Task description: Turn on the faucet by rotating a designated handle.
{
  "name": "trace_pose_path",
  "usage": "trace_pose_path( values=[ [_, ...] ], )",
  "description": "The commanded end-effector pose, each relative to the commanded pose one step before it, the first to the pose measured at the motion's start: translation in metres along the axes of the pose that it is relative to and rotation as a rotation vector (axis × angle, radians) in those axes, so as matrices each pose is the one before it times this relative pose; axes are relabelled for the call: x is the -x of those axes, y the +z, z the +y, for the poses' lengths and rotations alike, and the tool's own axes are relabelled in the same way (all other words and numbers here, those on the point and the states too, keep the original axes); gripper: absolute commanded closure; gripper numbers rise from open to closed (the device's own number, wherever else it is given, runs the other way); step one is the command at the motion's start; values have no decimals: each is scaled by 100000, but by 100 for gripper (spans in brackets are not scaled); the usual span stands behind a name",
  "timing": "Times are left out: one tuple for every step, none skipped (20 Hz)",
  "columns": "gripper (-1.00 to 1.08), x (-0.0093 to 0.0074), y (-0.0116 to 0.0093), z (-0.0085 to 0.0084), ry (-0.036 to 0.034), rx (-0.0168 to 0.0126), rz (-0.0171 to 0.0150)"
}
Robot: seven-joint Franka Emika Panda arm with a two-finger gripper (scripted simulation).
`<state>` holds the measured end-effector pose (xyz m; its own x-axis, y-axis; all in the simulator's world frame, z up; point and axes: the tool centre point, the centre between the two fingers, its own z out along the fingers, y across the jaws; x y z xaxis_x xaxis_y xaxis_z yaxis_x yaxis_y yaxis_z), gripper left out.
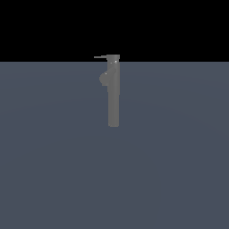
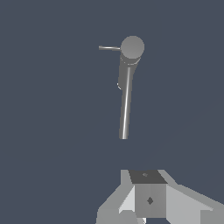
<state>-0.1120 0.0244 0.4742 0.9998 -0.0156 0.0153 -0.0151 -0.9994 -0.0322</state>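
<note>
1. The gripper [image 2: 146, 199] shows only in the wrist view, as a pale blocky body at the picture's edge. Its fingertips are cut off, so how far apart they stand cannot be told. Nothing appears between them, and it is well apart from the faucet.
2. The floor [image 1: 53, 170] is a flat blue-grey plane, and the faucet rises from it.
3. The faucet [image 1: 113, 94] is a tall, slim grey column standing upright, with a rounded bulge [image 1: 103, 78] on the side toward the exterior view's left, just below the top.
4. The handle [image 1: 100, 57] is a thin, short bar sticking out from the column's top toward the exterior view's left, above the bulge.
5. Risks, as I judge them: the bar is so thin that the fingers could slip over or under it. A low approach could meet the bulge instead. Pushing too near the column would give little leverage, so the handle might barely turn.
</note>
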Motion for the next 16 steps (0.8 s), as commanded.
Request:
trace_pose_path(
  values=[
    [108, -2114, 733, -158, 746, 450, -96],
    [108, -823, 329, -73, 282, 167, -49],
    [108, -821, 350, -76, 283, 165, -49],
    [108, -817, 370, -80, 278, 159, -49],
    [108, -813, 391, -85, 273, 153, -48],
    [108, -809, 412, -88, 274, 150, -48],
    [108, -804, 432, -93, 269, 144, -47],
    [108, -799, 453, -95, 271, 141, -48],
    [108, -792, 473, -100, 265, 134, -47],
    [108, -786, 494, -102, 267, 131, -47],
    [108, -778, 513, -107, 262, 124, -46],
    [108, -770, 533, -112, 256, 116, -45],
    [108, -763, 553, -112, 261, 114, -47],
    [108, -754, 573, -116, 259, 109, -46],
    [108, -744, 592, -119, 257, 103, -46],
    [108, -735, 611, -123, 254, 97, -46]
  ],
)
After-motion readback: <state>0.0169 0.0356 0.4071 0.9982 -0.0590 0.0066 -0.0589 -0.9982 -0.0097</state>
